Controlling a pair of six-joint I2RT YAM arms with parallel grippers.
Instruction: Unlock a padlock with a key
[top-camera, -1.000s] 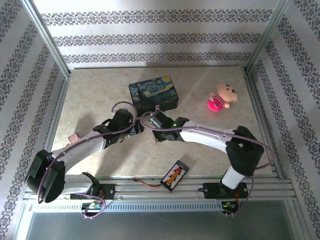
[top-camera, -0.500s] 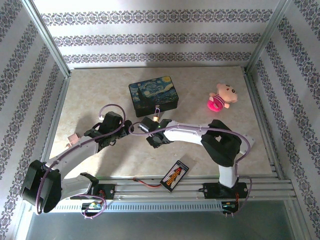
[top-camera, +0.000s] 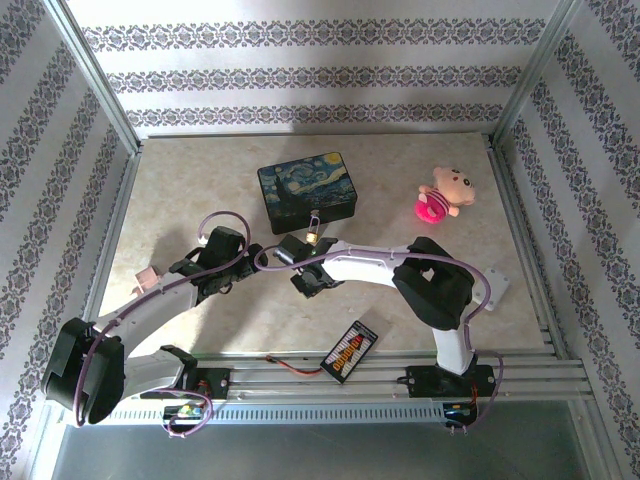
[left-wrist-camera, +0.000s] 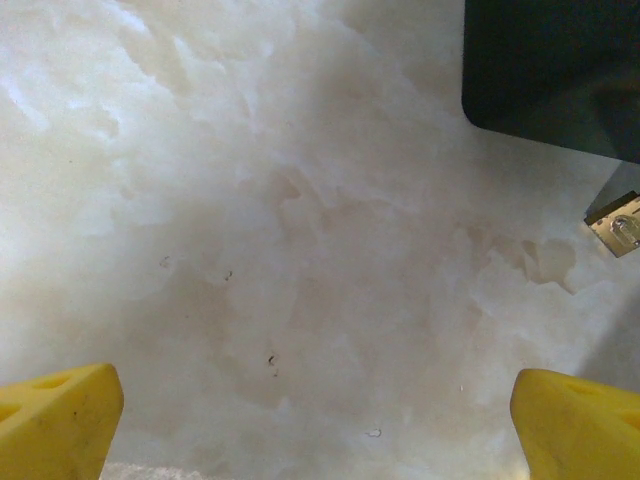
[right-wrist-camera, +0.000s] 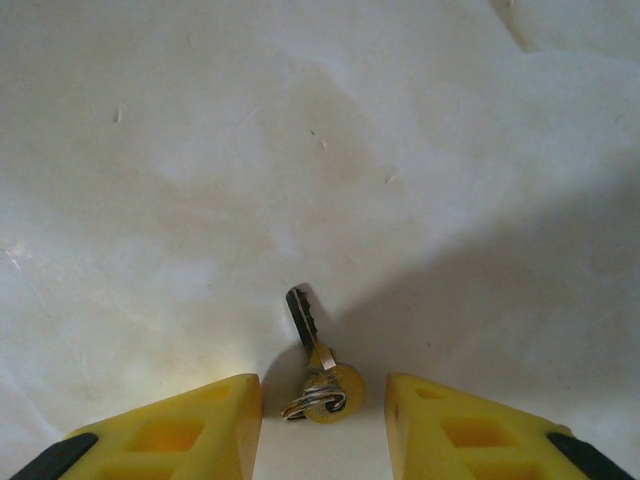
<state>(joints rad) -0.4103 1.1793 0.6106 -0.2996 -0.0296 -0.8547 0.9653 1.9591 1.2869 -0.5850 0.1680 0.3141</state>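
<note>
The key (right-wrist-camera: 318, 368), thin grey metal with a brass-coloured head and a wire ring, lies on the pale table between the yellow fingers of my right gripper (right-wrist-camera: 323, 420). Those fingers stand apart, a gap on each side of the key's head. From above, the right gripper (top-camera: 296, 256) points down just in front of the padlock (top-camera: 313, 233), a tiny brass body with a silver shackle beside the painted box (top-camera: 306, 190). My left gripper (left-wrist-camera: 315, 425) hangs wide open over bare table. The padlock (left-wrist-camera: 618, 226) sits at that view's right edge.
The dark blue painted box (left-wrist-camera: 555, 70) stands behind the padlock. A pink plush toy (top-camera: 440, 197) lies at the back right. A black strip with coloured marks (top-camera: 349, 351) rests at the near edge, and a small pink block (top-camera: 147, 274) by the left rail.
Both wrists have shifted left and slightly nearer, uncovering the padlock. The right arm's elbow has folded inward. The right fingers have spread a little.
</note>
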